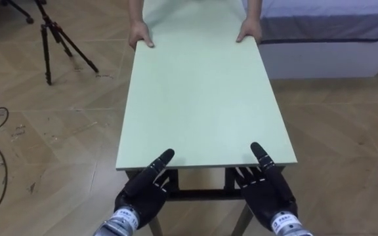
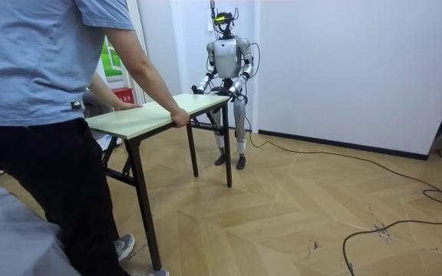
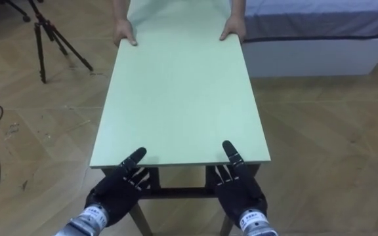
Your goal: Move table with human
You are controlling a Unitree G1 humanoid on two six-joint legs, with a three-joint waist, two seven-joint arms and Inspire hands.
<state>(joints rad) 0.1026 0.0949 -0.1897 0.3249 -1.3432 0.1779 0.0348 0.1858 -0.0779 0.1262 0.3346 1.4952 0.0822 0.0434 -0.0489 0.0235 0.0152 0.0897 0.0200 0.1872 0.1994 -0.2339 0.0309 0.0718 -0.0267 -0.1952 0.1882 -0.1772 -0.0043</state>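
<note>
— Where are the robot hands?
— Both are at the near short edge of the table [image 1: 202,92]. The left robot hand [image 1: 143,193] has the corner on the robot's left, and the right robot hand [image 1: 271,193] has the other corner. Each lays its thumb flat on the pale green top and reaches its fingers under the edge, so the board is pinched between them.
— And the far end?
— A person [image 2: 44,77] holds it. From the robot's head you see one human hand [image 1: 140,33] on the left long edge and a second human hand [image 1: 249,29] on the right long edge, thumbs on top. The room view gives the rest: blue shirt and dark trousers, standing in the foreground at the room view's left.
— What else does the room view add?
— The robot stands upright at the opposite end, before a white wall, arms bent forward to the table. You also see the table's dark legs over a herringbone wooden floor [image 2: 298,207].
— And from the head?
— A black tripod [image 1: 51,39] stands on the floor to the table's left. A bed [image 1: 327,39] with a grey cover and white base is just beyond the far right corner.
</note>
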